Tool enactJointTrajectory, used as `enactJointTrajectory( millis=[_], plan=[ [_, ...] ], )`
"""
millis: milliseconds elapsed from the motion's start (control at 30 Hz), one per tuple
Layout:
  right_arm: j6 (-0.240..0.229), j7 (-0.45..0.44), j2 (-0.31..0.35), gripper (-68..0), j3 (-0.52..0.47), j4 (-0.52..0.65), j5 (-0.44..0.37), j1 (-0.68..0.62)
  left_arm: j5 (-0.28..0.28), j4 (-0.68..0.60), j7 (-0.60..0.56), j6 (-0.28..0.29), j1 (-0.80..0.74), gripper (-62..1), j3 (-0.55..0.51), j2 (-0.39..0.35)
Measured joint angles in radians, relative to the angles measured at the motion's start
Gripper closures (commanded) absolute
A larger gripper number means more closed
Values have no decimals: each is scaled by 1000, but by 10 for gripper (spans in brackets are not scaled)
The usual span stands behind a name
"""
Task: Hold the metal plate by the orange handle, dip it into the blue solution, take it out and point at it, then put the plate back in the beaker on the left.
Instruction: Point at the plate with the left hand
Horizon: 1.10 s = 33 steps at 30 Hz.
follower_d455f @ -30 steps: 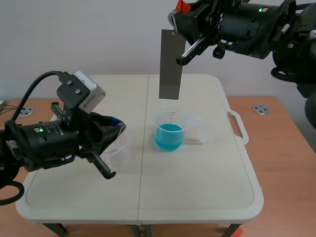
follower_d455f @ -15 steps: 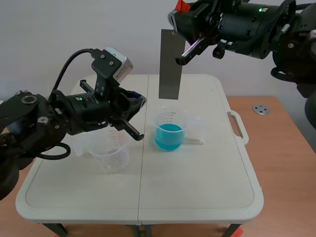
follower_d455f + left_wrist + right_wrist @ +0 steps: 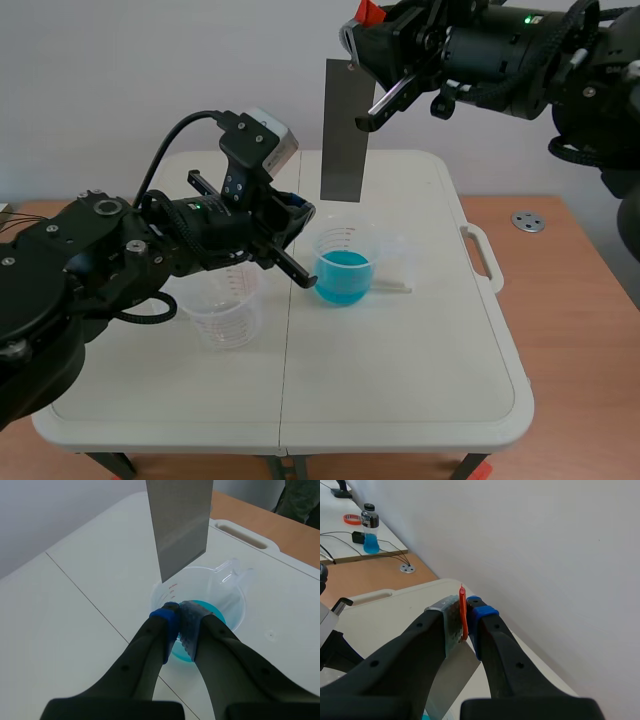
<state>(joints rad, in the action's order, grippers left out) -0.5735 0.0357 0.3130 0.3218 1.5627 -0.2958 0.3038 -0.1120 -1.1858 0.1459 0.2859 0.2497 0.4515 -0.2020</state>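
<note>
White bench (image 3: 400, 400) carried the beaker of blue solution (image 3: 343, 268) and, to its left, the empty beaker (image 3: 225, 312). We held the metal plate (image 3: 345, 130) above the solution, right jaws clamped on its orange handle (image 3: 463, 611). Left jaws, closed on nothing, pointed at the plate. We judged dipping done, pointing under way; only the return to the empty beaker remained.
</note>
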Motion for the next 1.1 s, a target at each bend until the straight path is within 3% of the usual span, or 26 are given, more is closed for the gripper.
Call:
enactJointTrajectory(
  millis=[700, 800, 867, 1100],
  plan=[
    [0, 0, 0, -13, 0, 0, 0, 0, -8, -6, -20, -8, -7, -16, 0, -17],
    [0, 0, 0, -13, 0, 0, 0, 0, -14, -64, -57, -14, -55, -16, -11, -74],
    [0, 0, 0, -13, 0, 0, 0, 0, -22, -125, -76, -46, -116, -16, -37, -126],
    [0, 1, 0, -13, 0, 0, 0, 0, -57, -343, -126, -100, -401, -16, -202, -332]
  ],
)
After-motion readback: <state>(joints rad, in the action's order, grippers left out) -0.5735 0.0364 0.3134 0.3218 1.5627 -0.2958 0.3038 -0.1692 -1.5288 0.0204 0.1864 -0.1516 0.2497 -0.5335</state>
